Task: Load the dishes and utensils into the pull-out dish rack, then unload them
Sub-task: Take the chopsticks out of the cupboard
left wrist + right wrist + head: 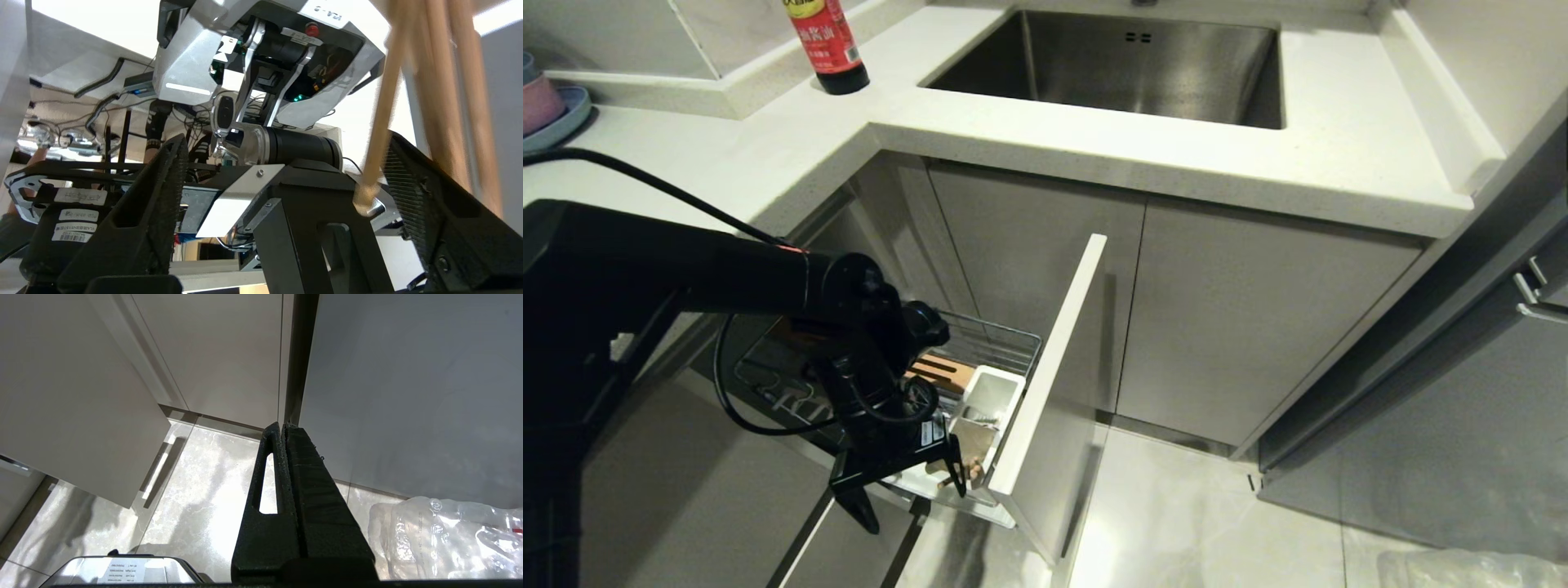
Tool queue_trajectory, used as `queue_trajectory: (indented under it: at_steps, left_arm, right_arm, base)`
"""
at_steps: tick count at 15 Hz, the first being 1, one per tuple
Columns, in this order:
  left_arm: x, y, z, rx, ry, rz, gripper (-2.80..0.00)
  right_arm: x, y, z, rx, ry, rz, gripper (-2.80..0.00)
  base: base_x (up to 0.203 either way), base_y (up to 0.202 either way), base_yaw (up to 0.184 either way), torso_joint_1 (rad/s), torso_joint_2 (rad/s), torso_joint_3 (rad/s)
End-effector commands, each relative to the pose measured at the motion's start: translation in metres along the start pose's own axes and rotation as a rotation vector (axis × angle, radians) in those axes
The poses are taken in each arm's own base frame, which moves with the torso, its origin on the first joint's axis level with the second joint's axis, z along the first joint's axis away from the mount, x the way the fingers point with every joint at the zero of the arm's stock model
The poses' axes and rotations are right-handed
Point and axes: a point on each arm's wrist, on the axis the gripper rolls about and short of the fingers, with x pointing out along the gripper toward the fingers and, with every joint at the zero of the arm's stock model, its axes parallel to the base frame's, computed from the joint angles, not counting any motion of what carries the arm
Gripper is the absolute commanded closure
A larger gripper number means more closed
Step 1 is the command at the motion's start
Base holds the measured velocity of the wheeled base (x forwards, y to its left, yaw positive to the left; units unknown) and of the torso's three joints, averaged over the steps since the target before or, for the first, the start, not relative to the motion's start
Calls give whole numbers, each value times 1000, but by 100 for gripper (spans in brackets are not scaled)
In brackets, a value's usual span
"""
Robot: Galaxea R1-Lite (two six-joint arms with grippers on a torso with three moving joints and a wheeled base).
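Left gripper [907,490] low over the pull-out dish rack [1005,343], jaws spread wide. Chopsticks [380,122] stand between the fingers [163,196], apparently free of both. In head view their ends show at the caddy [990,400], about 4 o'clock of the wrist. Right gripper [284,457] parked above floor, jaws pressed together.

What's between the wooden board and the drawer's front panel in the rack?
The white utensil caddy sits between the wooden board and the front panel, chopsticks in it; the head view shows it.
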Motion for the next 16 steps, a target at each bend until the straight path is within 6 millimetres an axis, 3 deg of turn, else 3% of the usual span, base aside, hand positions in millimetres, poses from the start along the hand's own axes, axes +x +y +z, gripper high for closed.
queue_trajectory:
  at_steps: [1,16]
  left_arm:
    - [7,1,5,-16,21,14,-280]
    - [29,-7,24,-20,67,-22,-280]
  right_arm:
    - [0,0,0,0,1,0,0]
    - [0,0,0,0,1,1,0]
  base:
    - [0,0,0,0,0,0]
    - [0,0,0,0,0,0]
